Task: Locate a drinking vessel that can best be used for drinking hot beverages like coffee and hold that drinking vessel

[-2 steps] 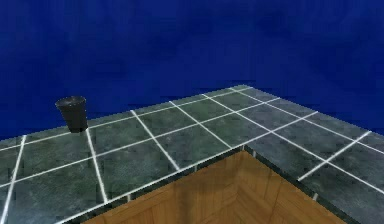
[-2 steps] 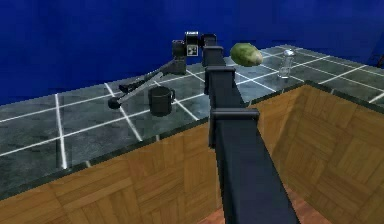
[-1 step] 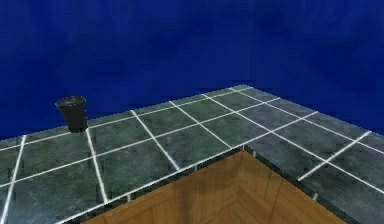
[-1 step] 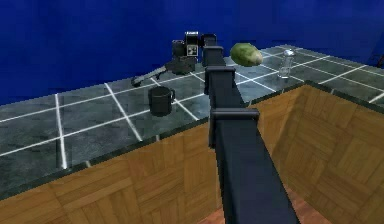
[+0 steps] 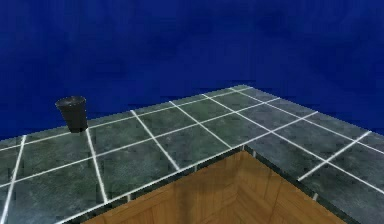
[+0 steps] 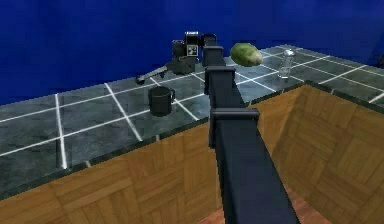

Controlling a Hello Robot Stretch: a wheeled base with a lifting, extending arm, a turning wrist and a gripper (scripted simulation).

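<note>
Standing on tiled counter: cylindrical mug.

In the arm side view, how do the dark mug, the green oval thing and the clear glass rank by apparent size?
1. dark mug and green oval thing, about alike; the mug is nearer the camera
2. clear glass, smallest

Tiled counter carries a dark mug, green lump and clear glass.

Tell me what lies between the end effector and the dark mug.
Bare tiled countertop, seen in the arm side view, separates the end effector from the mug.
</note>
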